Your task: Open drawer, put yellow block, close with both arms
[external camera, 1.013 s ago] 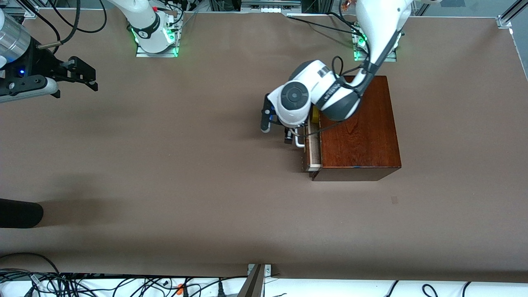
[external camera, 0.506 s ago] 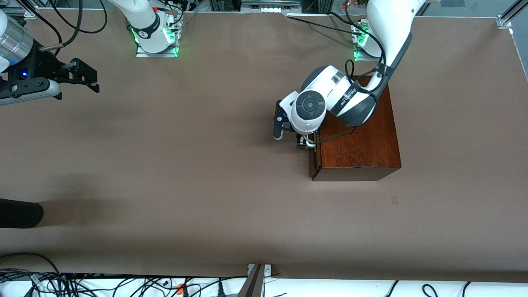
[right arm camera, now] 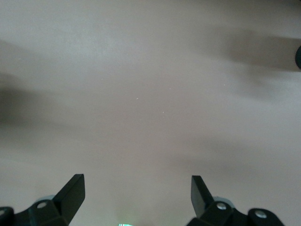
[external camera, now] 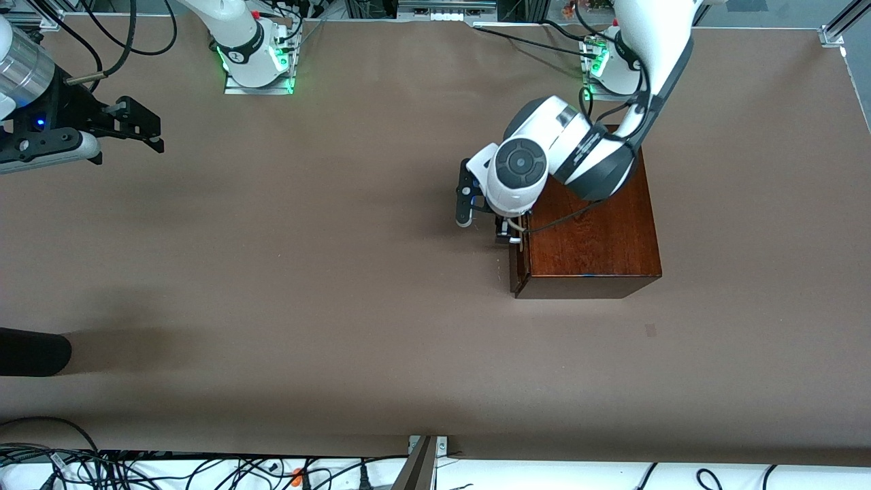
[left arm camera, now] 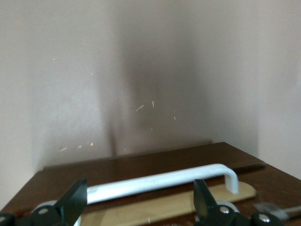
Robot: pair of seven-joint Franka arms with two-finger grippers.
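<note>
Two arms share the brown table (external camera: 306, 272). From the front we see the left gripper (external camera: 507, 235) at the drawer (external camera: 515, 269) front of the mahogany box (external camera: 592, 231), its wrist hiding the handle; the right gripper (external camera: 139, 129) waits aloft. The left wrist view shows fingers (left arm camera: 73, 202) spread beside the white handle (left arm camera: 164, 181). The right wrist view shows spread fingers (right arm camera: 70, 193) over bare table. We cannot see the yellow block.
</note>
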